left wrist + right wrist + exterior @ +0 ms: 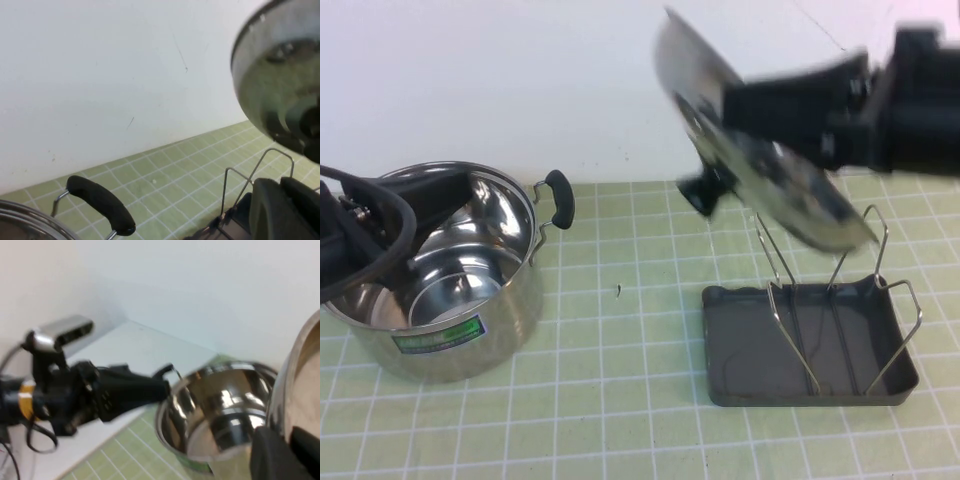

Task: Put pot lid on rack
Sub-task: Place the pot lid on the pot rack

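Polished steel, the pot lid [760, 170] looks stiff and slippery; your right pincer [775, 110] grips its rim above the rack [810, 345]. Left pincer [440, 190], near the pot [450, 270]: cannot tell.

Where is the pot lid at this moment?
In the high view the pot lid is tilted in the air at right, held by the right gripper just above the rack. The left gripper sits over the pot.

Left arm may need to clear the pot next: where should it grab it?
Take the pot's black side handle from above: it juts clear of the rim toward the rack. The left gripper sits over the pot; the right gripper holds the pot lid tilted above the rack.
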`<state>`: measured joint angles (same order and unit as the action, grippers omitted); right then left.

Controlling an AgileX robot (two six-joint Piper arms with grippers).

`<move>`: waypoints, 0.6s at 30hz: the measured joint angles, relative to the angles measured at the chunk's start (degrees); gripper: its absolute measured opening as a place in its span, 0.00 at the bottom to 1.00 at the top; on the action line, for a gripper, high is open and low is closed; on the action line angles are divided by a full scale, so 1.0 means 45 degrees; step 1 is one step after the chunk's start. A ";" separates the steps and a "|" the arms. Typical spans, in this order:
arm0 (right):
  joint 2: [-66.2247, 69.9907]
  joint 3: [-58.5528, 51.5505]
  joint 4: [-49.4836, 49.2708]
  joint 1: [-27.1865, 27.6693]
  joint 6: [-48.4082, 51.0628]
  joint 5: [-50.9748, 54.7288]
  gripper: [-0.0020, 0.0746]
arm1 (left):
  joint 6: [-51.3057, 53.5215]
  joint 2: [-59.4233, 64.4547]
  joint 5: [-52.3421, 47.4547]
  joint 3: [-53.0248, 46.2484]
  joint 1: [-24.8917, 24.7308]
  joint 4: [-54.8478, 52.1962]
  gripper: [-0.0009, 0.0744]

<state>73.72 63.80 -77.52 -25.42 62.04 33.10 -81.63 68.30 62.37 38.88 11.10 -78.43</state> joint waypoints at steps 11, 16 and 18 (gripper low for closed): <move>-0.0352 -0.3536 -0.2875 0.0000 0.2309 -0.3293 0.06 | 0.0049 0.0000 -0.0235 0.0000 0.0000 -0.0090 0.01; -0.0329 -0.3609 -0.4350 0.0000 0.4163 -0.3561 0.06 | 0.0000 0.0000 -0.0235 0.0000 0.0000 -0.0121 0.01; -0.0329 -0.3609 -0.4501 0.0000 0.4445 -0.3619 0.06 | -0.0047 0.0000 -0.0211 0.0000 0.0000 -0.0121 0.01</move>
<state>72.24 47.55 -97.78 -25.42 82.04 16.81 -81.85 68.30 61.43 38.88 11.10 -78.97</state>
